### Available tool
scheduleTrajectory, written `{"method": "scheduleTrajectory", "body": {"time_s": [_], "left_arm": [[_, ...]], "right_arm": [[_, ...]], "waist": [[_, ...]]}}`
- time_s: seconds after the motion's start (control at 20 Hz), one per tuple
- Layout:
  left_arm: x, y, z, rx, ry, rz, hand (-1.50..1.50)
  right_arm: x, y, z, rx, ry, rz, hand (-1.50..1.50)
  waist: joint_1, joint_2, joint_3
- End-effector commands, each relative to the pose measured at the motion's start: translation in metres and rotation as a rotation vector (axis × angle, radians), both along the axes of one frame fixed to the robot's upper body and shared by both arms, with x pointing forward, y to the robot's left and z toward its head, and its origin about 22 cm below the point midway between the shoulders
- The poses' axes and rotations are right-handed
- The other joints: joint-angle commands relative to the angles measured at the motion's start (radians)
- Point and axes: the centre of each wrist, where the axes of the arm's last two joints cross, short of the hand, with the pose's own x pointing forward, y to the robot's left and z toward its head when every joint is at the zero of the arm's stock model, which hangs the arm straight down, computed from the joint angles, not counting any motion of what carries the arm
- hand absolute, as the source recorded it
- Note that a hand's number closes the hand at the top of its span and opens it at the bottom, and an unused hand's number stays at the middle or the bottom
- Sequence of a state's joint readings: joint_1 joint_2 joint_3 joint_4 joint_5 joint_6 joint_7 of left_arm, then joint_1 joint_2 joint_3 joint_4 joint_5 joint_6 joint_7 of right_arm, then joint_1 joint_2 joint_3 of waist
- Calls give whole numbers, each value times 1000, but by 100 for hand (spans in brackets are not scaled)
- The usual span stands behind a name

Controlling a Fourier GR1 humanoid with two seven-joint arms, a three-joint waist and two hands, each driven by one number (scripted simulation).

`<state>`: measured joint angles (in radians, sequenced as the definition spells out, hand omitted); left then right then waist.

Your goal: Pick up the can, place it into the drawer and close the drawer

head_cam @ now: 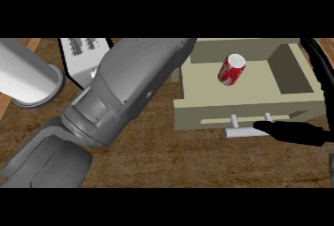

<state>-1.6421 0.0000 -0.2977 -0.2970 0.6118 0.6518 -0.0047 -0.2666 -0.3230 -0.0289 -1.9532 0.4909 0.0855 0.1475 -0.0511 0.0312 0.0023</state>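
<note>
Can in the drawer; closing comes next.
I see the can (231, 69) standing inside the open drawer (297, 73), upper right of frame. My right hand (294, 132) touches the handle (243, 130) at right; I cannot tell how its fingers are set. I judge a steady push inward is needed. My left forearm (124, 92) crosses centre-left, hand unseen.

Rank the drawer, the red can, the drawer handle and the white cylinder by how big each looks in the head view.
1. Beige open drawer, largest.
2. White cylinder with grey rim; cut off by the view's edge and possibly nearer the camera, so unsure.
3. Pale bar-shaped drawer handle, partly hidden by the right hand.
4. Red soda can; close to the handle.
</note>
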Motion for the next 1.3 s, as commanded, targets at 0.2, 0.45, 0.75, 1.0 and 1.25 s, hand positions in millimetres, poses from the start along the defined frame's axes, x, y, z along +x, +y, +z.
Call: {"method": "scheduleTrajectory", "body": {"time_s": [0.2,0.45,0.75,1.0,1.25], "left_arm": [[3,2,8,33,-20,-4,-150],[2,5,19,7,15,-36,-150],[7,16,9,0,-2,5,-150],[16,48,17,12,10,19,-150],[23,79,20,20,18,19,-150]], "right_arm": [[40,40,-57,-231,30,-23,-150],[75,49,-64,-351,50,-66,-150],[109,64,-105,-369,20,-103,-150],[129,62,-121,-406,6,-164,-150],[154,71,-106,-392,-80,-260,-150]], "waist": [[38,-9,-1],[60,-21,-2],[72,-21,-1],[86,-26,-1],[103,-24,-2]]}}
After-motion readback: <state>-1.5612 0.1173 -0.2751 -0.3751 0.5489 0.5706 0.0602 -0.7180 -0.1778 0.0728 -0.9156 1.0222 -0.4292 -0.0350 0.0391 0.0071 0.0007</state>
